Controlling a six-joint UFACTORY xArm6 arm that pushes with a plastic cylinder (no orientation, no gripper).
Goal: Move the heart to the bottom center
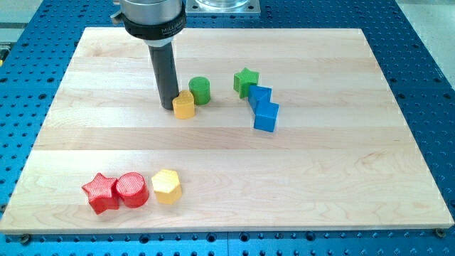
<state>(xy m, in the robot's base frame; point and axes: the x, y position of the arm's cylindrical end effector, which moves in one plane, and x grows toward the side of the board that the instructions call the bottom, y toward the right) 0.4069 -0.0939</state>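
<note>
The yellow heart [183,106] lies on the wooden board, left of centre in the upper half. My tip [168,107] rests on the board right at the heart's left side, touching it or nearly so. A green round block [200,90] sits just up and right of the heart, close against it.
A green star [246,81] and two blue blocks [259,95] [266,116] stand right of the heart. At the bottom left lie a red star [100,193], a red round block [132,190] and a yellow hexagon block [166,186]. The board's bottom edge [227,230] borders blue perforated table.
</note>
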